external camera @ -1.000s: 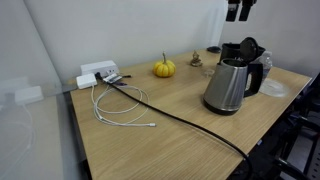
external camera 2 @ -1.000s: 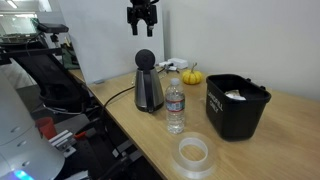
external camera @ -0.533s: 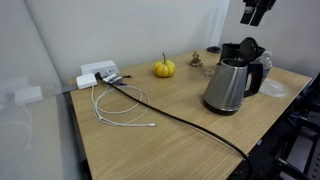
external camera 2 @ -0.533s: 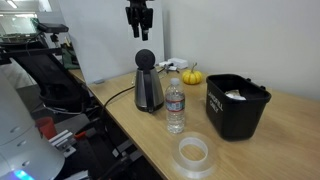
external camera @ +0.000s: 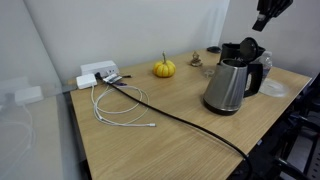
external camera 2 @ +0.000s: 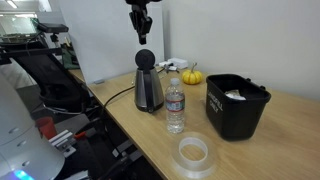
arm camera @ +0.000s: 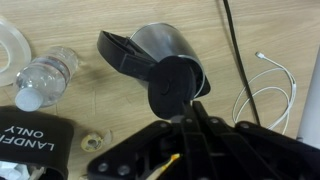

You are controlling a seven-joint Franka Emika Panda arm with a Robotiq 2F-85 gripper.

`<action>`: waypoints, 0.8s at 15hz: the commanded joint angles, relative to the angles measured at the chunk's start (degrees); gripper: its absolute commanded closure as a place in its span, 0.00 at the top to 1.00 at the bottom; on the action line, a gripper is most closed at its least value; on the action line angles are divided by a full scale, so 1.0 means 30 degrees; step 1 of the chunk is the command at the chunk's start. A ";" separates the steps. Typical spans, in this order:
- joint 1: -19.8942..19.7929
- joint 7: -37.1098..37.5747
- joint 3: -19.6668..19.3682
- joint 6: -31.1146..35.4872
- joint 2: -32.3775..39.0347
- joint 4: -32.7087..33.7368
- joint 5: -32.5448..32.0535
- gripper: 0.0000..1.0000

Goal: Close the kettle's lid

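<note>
Your claw (external camera 2: pixel 141 28) hung high over the tabletop (external camera 2: pixel 272 142), its two fingers drawn together with nothing between them. In the wrist view the fingertips met in one narrow point.

Straight below the claw, and only a little apart from it, stood the kettle (external camera 2: pixel 149 90), upright on its base. You had only a drop to make, with almost no sideways travel. A water bottle (external camera 2: pixel 174 106) stood just beside the kettle, also below the claw but off to one side. It looked clear of a straight descent, though near enough that you would want to avoid a wide swing.

Highest on the kettle, and so nearest the claw, was the lid (external camera 2: pixel 146 58). It was raised on its hinge, its round black disc standing up from the rim rather than lying across the opening. In an exterior view the claw (external camera: pixel 260 22) sat above the lid's (external camera: pixel 247 48) handle side, with the black handle (external camera: pixel 266 72) under it and the steel body reaching away toward the spout. From that I judge the move turned on lowering the closed fingertips behind the raised disc. You would then press it forward and down, away from the handle, until it lay flat on the rim.
</note>
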 commanded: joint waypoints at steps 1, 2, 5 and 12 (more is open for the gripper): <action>-0.0229 0.0168 -0.0041 0.0970 -0.0356 -0.0878 0.0807 0.00; -0.0293 0.0296 0.0005 0.1013 -0.0223 -0.0918 0.0789 0.00; -0.0398 0.0794 0.0054 0.1098 -0.0044 -0.0996 0.0765 0.00; -0.0342 0.0904 -0.0090 0.1140 0.1145 -0.0613 0.0853 0.00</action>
